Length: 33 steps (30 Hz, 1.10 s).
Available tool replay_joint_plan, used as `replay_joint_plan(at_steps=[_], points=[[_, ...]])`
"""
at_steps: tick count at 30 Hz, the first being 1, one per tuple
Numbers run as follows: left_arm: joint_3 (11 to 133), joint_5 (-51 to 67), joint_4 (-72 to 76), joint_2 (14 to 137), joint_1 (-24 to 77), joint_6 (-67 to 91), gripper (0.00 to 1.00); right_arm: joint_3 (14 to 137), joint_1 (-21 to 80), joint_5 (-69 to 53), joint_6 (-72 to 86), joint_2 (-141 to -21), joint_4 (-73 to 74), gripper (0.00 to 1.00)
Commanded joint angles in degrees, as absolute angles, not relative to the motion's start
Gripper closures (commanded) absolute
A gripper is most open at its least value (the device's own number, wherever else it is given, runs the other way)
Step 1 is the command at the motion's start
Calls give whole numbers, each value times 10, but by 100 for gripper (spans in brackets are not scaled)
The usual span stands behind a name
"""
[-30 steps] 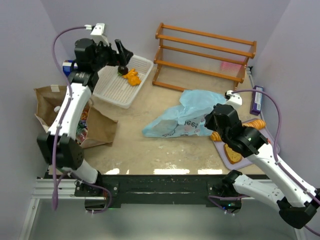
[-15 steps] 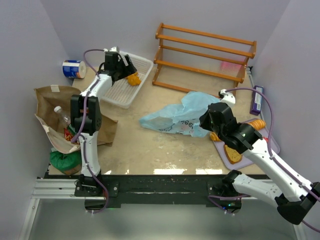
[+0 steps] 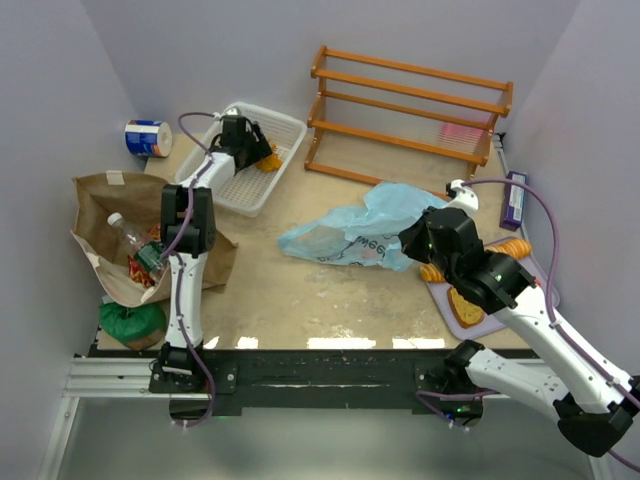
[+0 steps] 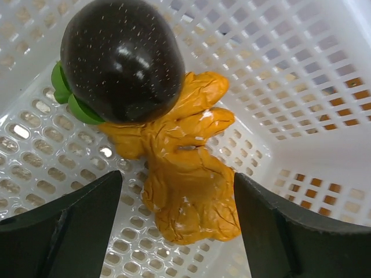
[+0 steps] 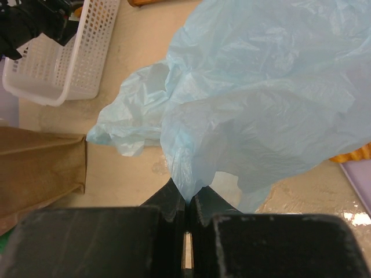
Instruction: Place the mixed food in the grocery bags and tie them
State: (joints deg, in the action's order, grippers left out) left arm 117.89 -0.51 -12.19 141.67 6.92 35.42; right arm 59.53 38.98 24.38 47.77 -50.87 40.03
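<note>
My left gripper point(image 4: 177, 229) is reaching down into the white basket point(image 3: 236, 192) at the far-left corner of the worktop. Its jaws are spread wide, one on each side of the orange toy point(image 4: 188, 191), and neither touches it. That toy lies on the basket floor against a wall, with the dark round toy point(image 4: 122, 58) pressed to its upper end. I judge I am lined up to grasp the orange one alone, low on its body so the dark one stays out of the pinch. My right gripper point(image 5: 186, 204) is clenched on a fold of the blue plastic bag point(image 5: 261, 104), which lies crumpled in the middle of the worktop, towards the right edge. I hold it there, I think, to lift the thin film and get the mouth open. From the wrist view I cannot tell whether I have the rim or only a loose wrinkle. The paper bag point(image 3: 203, 262) sits at the left edge with its mouth open, a bottle point(image 3: 127, 231) and other packets already inside. The bread point(image 3: 461, 304) waits on the tray point(image 3: 478, 325) at the right edge, so packing is well short of done and neither bag is tied.
</note>
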Motion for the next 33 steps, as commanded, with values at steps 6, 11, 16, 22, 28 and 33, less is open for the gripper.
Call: replay_joint_plan(at_steps=[6, 11, 16, 22, 28, 33], points=[[1205, 28, -85, 1462, 72, 374, 23, 590, 390, 222, 495, -512, 362, 100], [1202, 62, -64, 1482, 72, 384, 41, 587, 390, 218, 499, -511, 352, 100], [1180, 83, -35, 1481, 72, 394, 72, 584, 391, 217, 500, -504, 355, 100], [1108, 81, 9, 1439, 71, 382, 99, 577, 390, 214, 502, -498, 345, 100], [999, 107, 97, 1357, 69, 369, 100, 569, 390, 207, 503, -500, 337, 100], [911, 134, 199, 1290, 69, 369, 100, 565, 391, 201, 504, -504, 329, 100]])
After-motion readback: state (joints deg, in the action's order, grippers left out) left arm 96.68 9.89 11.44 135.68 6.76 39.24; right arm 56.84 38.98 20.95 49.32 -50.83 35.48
